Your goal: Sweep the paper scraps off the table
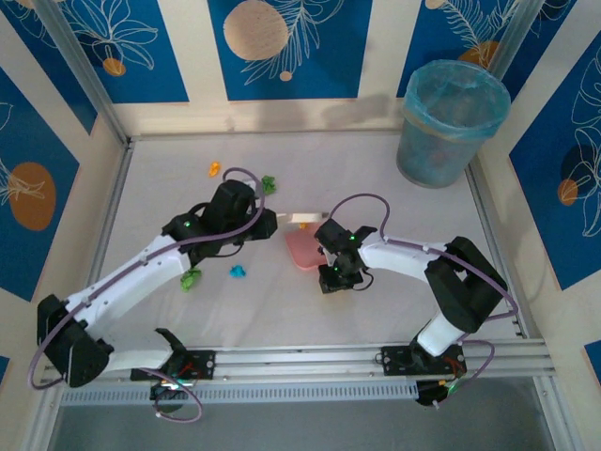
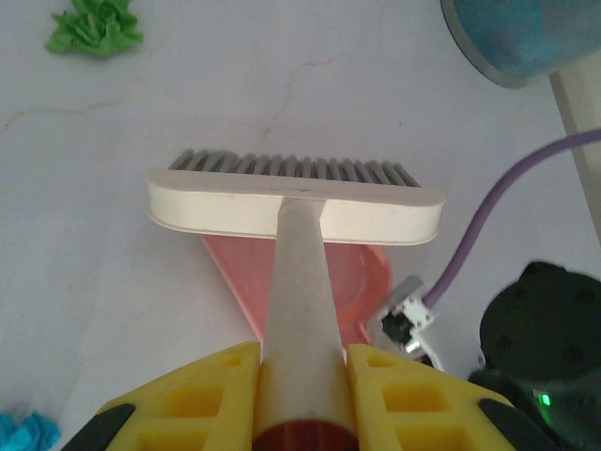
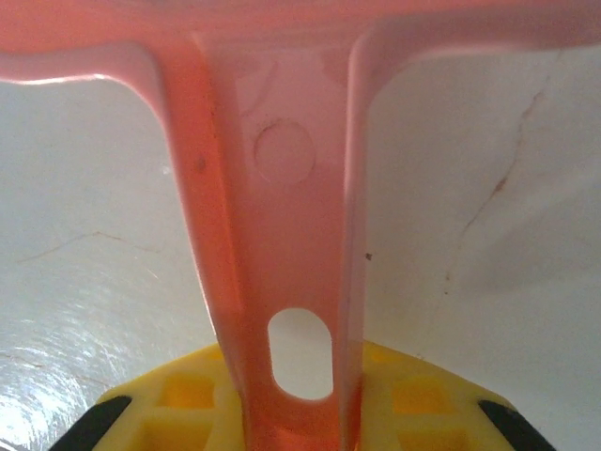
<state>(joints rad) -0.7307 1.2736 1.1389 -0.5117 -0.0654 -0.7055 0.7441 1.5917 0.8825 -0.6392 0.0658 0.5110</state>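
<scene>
2-arm sweep, shown from above and from each wrist. The left gripper has its yellow fingers pressed onto the cream handle of a brush. The brush head lies crosswise, with its grey bristles pointing away from the wrist. The right gripper pinches the handle of the pink dustpan between its fingers. In the top view the 2 tools meet near the middle of the table, with the brush head at the dustpan's far edge. Whether the bristles touch the surface cannot be told. 4 scraps lie spread out on the table, and a fifth, small and orange, lies at the dustpan's far edge. An orange scrap and a far green scrap lie beyond the left arm. A near green scrap and a cyan scrap lie on its near side. All 4 are apart from the dustpan, and none touches the brush. The visible part of the dustpan's tray holds no scrap but the one at its far edge, though the brush hides much of it. A lined bin stands at the far right corner, and its contents cannot be made out. Judged from this layout, collection is at most partly done. At least 4 scraps are left to be swept into the dustpan, which probably then needs emptying.
</scene>
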